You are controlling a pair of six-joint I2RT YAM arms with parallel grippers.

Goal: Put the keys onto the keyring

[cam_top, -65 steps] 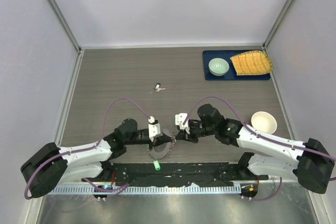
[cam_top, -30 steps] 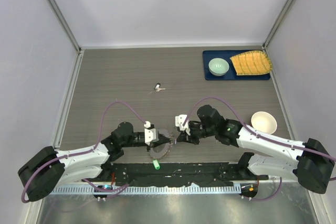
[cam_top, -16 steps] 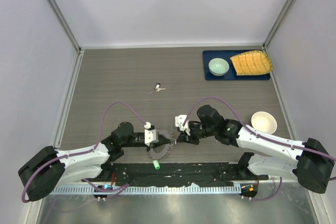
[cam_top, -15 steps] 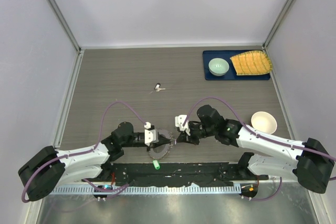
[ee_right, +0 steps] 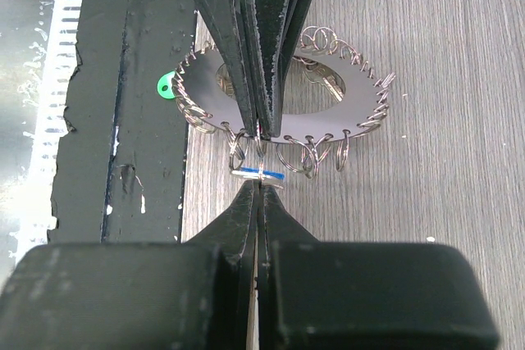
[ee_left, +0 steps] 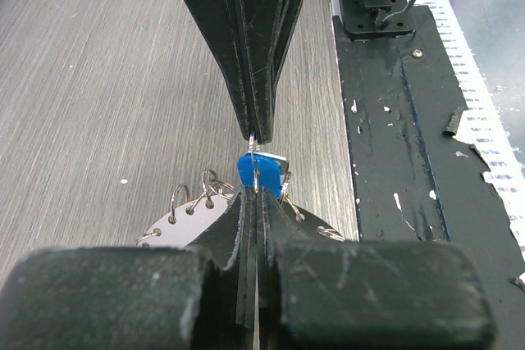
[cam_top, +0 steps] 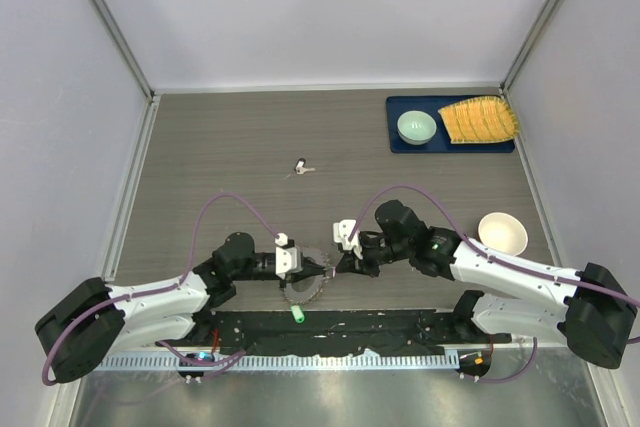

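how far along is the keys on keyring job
Done: nothing clearly threaded yet. In hand: left gripper and right gripper are shut, tips meeting at the small blue-headed silver key by the rim of the grey metal keyring fringed with wire loops; whether it is hooked on is unclear. Remaining: the green-headed key lies on the black mat, seemingly unattached.

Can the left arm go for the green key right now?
Probably not yet: left tool is shut on a wire loop of the keyring, beside the blue key, tip to tip with the right tool. The green key itself lies partly covered by the keyring close by.
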